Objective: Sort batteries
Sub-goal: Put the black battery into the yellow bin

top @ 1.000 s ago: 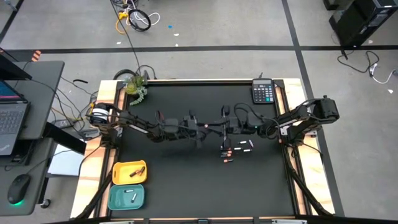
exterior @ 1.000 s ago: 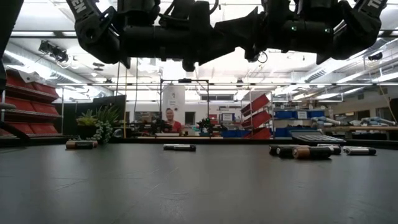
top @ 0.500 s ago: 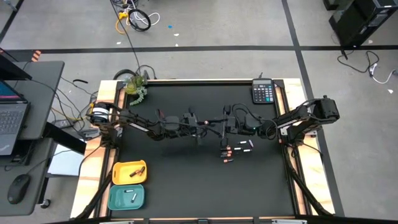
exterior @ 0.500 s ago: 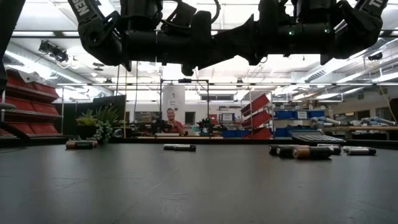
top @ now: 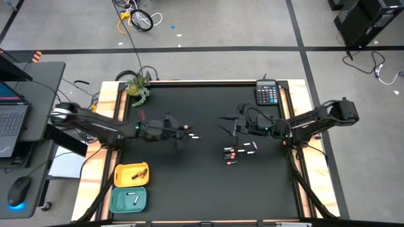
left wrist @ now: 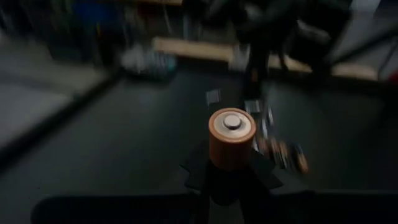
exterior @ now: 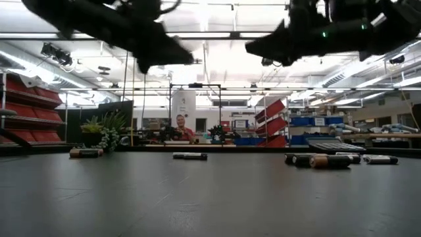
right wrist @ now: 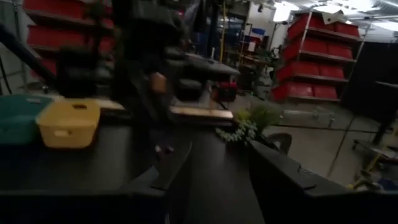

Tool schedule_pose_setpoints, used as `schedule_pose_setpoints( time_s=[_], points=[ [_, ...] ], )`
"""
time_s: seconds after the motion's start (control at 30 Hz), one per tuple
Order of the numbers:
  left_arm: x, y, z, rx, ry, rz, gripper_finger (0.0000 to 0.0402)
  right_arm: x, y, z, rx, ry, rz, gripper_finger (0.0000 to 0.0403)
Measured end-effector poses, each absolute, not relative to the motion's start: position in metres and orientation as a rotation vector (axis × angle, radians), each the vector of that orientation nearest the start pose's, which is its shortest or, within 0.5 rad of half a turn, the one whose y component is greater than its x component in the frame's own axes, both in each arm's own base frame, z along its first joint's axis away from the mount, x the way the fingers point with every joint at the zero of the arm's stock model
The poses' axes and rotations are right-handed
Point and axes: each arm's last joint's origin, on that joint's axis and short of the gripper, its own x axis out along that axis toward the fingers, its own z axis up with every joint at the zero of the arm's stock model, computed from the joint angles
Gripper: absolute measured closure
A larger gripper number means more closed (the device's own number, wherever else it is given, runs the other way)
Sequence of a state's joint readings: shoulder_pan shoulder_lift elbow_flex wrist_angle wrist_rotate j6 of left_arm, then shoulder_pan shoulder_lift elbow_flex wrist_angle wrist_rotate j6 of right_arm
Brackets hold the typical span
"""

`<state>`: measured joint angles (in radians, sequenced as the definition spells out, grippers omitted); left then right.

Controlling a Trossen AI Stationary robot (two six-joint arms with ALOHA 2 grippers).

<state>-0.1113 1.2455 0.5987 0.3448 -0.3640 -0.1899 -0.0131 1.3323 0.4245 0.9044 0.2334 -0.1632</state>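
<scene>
My left gripper [top: 184, 130] hovers over the table's left-middle, shut on a battery [left wrist: 231, 137] with an orange-copper end. My right gripper [top: 226, 125] hangs open and empty over the right-middle, facing the left one. Several batteries [top: 240, 151] lie in a loose cluster on the black mat below the right gripper. Two pale batteries lie near the left gripper. Two more batteries lie far left. My left gripper pinches the battery's lower part [left wrist: 229, 163] between its two fingers. The copper end with its terminal nub [left wrist: 232, 122] sticks out past the fingertips, toward the wrist camera. The battery is lifted clear of the table.
A yellow tray [top: 131, 174] and a teal tray [top: 129, 200], each with batteries inside, stand at the near left corner. A calculator [top: 267, 93] sits at the far right. A small plant [top: 137, 88] stands at the far left corner.
The two grippers, which met over the table's middle, have drawn apart. My left gripper has moved toward the table's left edge and risen a little, tipping down. My right gripper has pulled back slightly toward the right edge.
</scene>
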Motion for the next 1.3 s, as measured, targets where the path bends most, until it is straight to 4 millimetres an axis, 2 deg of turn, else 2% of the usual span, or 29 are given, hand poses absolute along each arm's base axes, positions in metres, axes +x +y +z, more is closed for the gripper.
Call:
schedule_pose_setpoints(
  time_s=[0.17,0.37,0.5,0.63,0.83,1.07,1.17,1.3],
  points=[
    [0.220,-0.040,0.239,-0.277,0.556,0.266,0.0349,0.242,-0.014,0.174,-0.129,0.068,-0.290,0.0244],
    [0.179,-0.070,0.247,-0.482,0.890,0.245,0.0349,0.236,-0.017,0.155,-0.118,0.039,-0.371,0.0245],
    [0.163,-0.088,0.246,-0.594,1.000,0.231,0.0349,0.236,-0.020,0.162,-0.206,-0.049,-0.444,0.0245],
    [0.154,-0.104,0.246,-0.704,1.024,0.224,0.0349,0.237,-0.025,0.176,-0.298,-0.171,-0.495,0.0245],
    [0.135,-0.125,0.245,-0.876,1.084,0.269,0.0349,0.244,-0.039,0.188,-0.373,-0.213,-0.513,0.0250],
    [0.114,-0.144,0.218,-1.016,1.241,0.457,0.0329,0.246,-0.044,0.188,-0.390,-0.211,-0.471,0.0265],
    [0.109,-0.150,0.208,-1.017,1.300,0.502,0.0326,0.246,-0.044,0.188,-0.393,-0.214,-0.459,0.0272],
    [0.109,-0.153,0.204,-0.996,1.293,0.519,0.0328,0.246,-0.043,0.188,-0.393,-0.215,-0.456,0.0277]
  ],
)
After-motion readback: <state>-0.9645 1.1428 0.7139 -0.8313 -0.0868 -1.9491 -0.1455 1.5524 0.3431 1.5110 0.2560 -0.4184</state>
